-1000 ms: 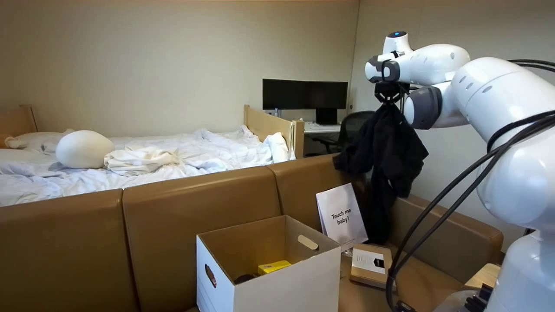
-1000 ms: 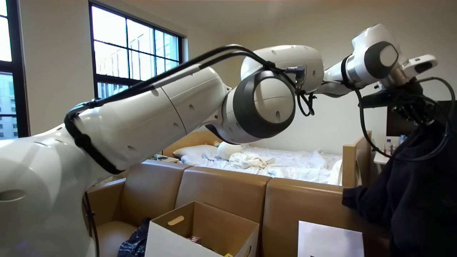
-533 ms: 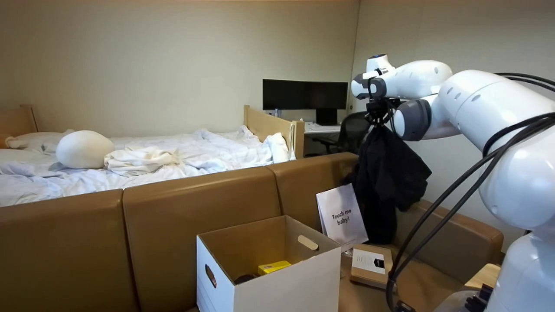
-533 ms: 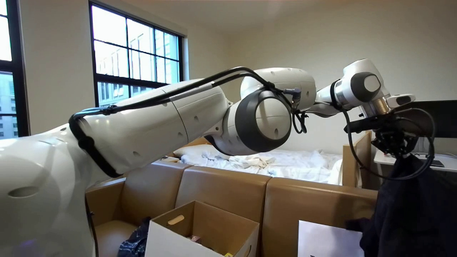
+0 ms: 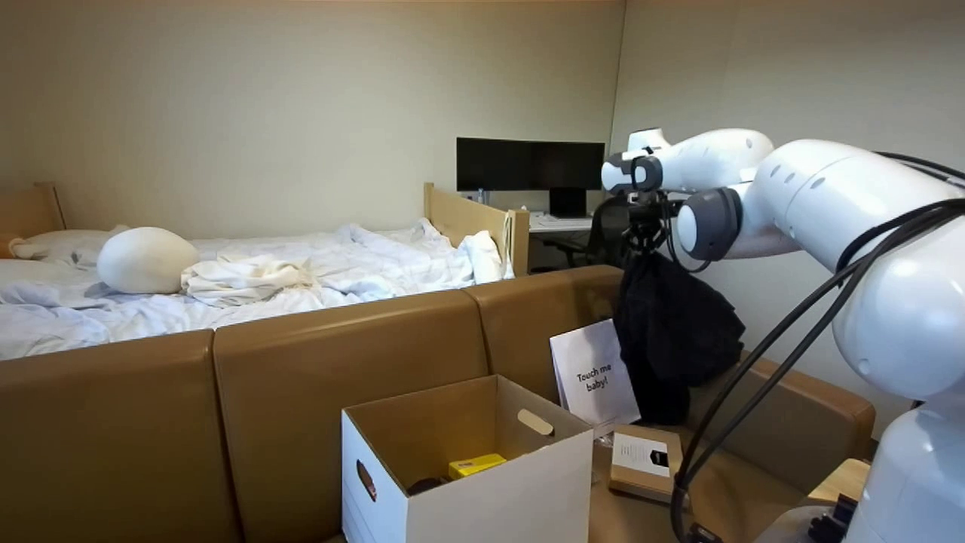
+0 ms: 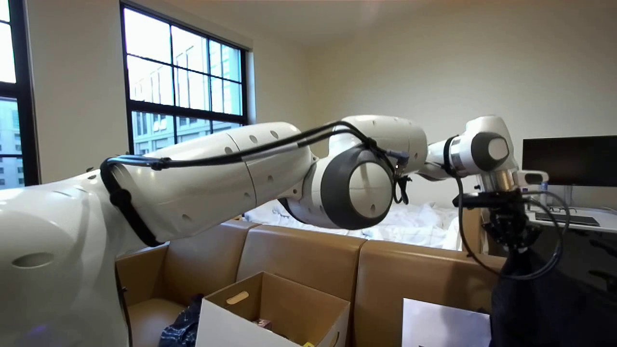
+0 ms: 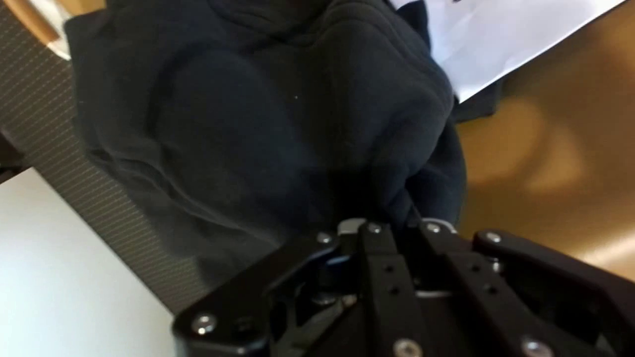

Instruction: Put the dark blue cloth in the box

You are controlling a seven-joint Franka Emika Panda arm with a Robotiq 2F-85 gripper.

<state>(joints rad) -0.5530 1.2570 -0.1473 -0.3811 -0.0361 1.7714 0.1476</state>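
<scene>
Gripping dark blue cloth [image 7: 258, 124] in end effector [image 7: 395, 225] | dangling it right underneath | with white box [image 5: 501, 494] lower than end effector, well apart

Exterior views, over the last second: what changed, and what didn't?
The arm has come down in both exterior views, its far end shifting toward the left of the picture, and the top of the dark cloth has sunk with it. The fingers still grip the cloth; nothing was let go. The box, paper and carton stayed put.
</scene>
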